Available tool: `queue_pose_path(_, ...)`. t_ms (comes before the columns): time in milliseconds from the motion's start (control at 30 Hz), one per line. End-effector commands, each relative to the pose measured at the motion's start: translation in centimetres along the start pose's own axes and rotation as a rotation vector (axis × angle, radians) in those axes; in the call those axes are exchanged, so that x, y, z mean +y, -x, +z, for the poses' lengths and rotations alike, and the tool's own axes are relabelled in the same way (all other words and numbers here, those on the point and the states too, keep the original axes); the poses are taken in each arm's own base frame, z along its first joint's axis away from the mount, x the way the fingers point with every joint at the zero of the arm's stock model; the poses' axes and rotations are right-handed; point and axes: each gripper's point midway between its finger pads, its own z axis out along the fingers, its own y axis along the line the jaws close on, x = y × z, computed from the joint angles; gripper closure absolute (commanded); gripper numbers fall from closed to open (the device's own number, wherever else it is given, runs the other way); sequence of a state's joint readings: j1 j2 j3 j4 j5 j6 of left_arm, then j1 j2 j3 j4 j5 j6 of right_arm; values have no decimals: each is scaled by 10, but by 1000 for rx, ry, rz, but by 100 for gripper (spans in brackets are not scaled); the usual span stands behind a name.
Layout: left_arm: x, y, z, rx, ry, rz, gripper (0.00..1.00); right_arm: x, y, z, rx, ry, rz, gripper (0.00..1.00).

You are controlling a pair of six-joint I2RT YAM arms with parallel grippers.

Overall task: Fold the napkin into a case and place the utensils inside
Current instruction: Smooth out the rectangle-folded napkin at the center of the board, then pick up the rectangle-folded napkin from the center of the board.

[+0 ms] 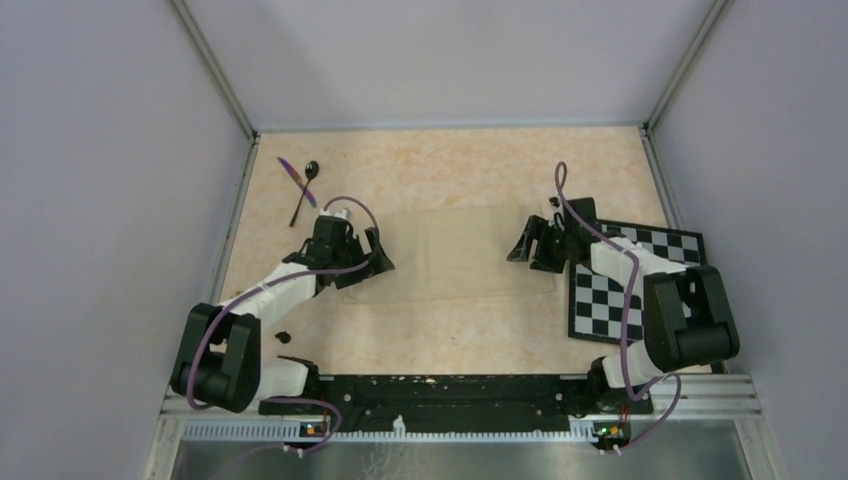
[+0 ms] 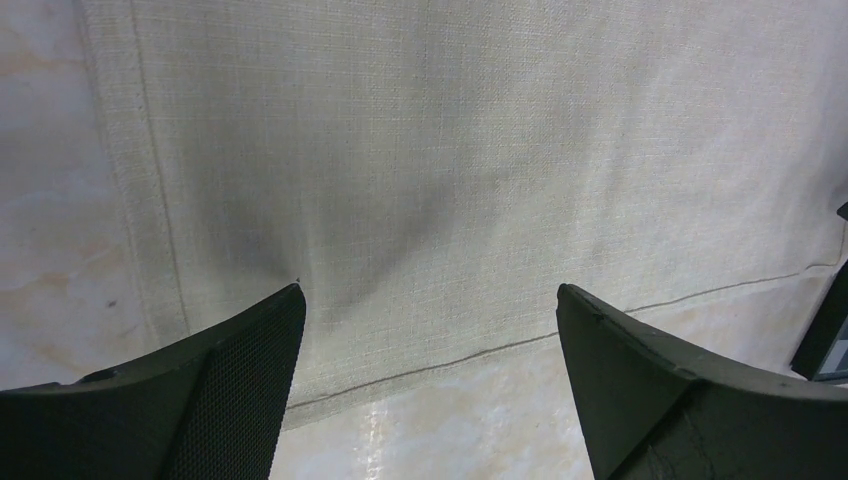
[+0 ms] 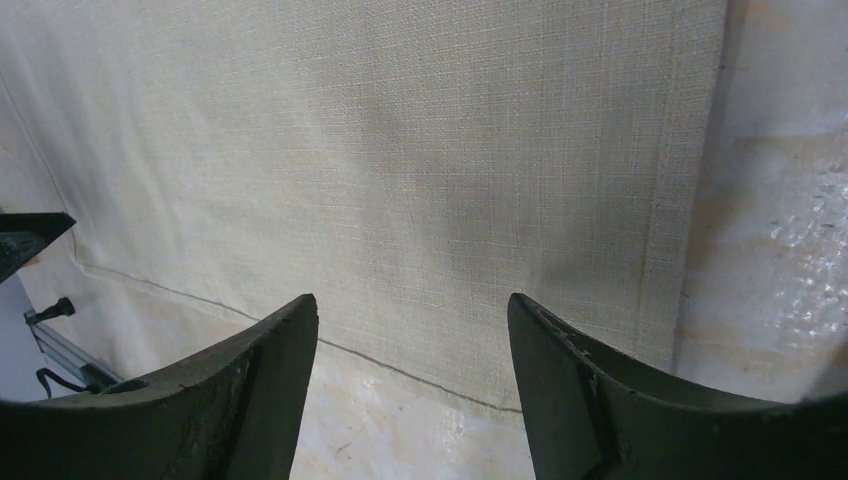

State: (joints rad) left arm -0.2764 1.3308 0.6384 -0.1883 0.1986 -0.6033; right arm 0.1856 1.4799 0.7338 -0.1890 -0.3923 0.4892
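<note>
**A:** Where does the napkin lie?

**B:** Flat on the desk, between the two arms; the spoon and the knife lie crossed near the far left corner, well apart from it; the checkerboard lies off to the right.

**A:** And the fingers?

**B:** The left fingers stand spread wide over the left hem; the right fingers stand spread over the right hem; neither pair pinches anything; whether the tips touch the cloth I cannot tell.

**A:** How will it handle?

**B:** Light and limp, I judge; a woven cloth that sags and drags and holds no shape; not fragile, hardly slippery; a pull on one side alone would likely skew it.

**A:** Where to take hold?

**B:** At the stitched hems, close to the near corners; the doubled cloth there gives more to bite on; both sides raised together should carry the fold over evenly.
</note>
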Motion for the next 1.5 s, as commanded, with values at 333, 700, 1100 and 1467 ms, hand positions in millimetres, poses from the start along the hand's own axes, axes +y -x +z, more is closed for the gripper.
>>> queue_pose_path(333, 21, -14, -29, -43, 103, -116, 1, -2, -10, -24, -51, -12, -19, 31)
queue_pose_path(700, 44, -28, -35, -30, 226, -213, 1, -17, -10, -46, -50, -149, -43, 31)
queue_pose_path(1100, -95, 59, -119, -184, -295, 286, 1, -22, 39, -54, 96, -352, -161, 30)
queue_pose_path(1467, -119, 99, -140, -364, -340, 439, 1, -45, 47, -22, 251, -501, -157, 33)
